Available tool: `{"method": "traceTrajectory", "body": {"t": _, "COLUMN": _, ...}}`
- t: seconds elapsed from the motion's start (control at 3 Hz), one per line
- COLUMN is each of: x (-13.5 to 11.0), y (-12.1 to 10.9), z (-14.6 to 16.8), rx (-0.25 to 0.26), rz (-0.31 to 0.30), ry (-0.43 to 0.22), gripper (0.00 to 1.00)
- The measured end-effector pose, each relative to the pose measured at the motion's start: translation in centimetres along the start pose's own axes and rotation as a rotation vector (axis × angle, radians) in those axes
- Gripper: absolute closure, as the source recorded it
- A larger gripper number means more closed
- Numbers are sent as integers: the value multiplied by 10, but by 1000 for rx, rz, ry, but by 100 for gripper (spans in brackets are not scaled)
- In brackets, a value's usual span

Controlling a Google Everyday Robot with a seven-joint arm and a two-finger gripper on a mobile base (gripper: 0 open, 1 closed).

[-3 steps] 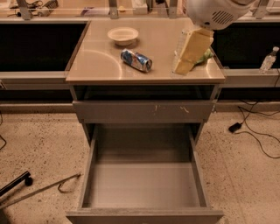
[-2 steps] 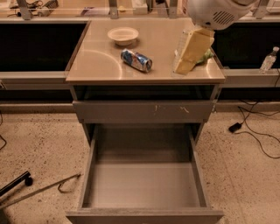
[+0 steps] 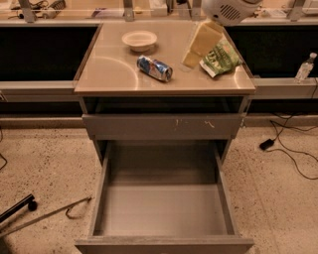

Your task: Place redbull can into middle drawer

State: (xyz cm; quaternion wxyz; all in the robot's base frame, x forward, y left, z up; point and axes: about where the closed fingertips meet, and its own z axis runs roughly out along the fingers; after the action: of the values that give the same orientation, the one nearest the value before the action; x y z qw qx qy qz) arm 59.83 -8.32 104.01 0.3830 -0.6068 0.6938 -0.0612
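Note:
The redbull can [image 3: 154,68] lies on its side in the middle of the cabinet's tan top, blue and silver. The middle drawer [image 3: 161,208] is pulled out wide below, toward the bottom of the view, and its flat grey floor is bare. My gripper [image 3: 200,44], cream-yellow under a white arm housing [image 3: 226,10], hangs over the back right of the top. It is to the right of the can and apart from it, and holds nothing that I can see.
A round cream bowl [image 3: 139,39] sits behind the can. A green and white snack bag [image 3: 221,58] lies just right of the gripper. A shut grey drawer front with white scratches [image 3: 159,126] is above the open drawer. Cables [image 3: 288,144] and a bottle [image 3: 304,67] are at right.
My gripper and arm have moved left and slightly back, toward the can, uncovering more of the snack bag. The can, bowl and drawer have not moved.

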Motion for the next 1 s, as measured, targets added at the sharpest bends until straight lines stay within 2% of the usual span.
{"method": "traceTrajectory", "body": {"t": 0.33, "x": 16, "y": -19, "z": 35, "rx": 31, "rz": 122, "ry": -17, "gripper": 0}}
{"method": "traceTrajectory", "body": {"t": 0.67, "x": 25, "y": -42, "z": 84, "rx": 52, "rz": 186, "ry": -69, "gripper": 0}}
{"method": "traceTrajectory", "body": {"t": 1.0, "x": 23, "y": -44, "z": 88, "rx": 49, "rz": 174, "ry": -71, "gripper": 0}}
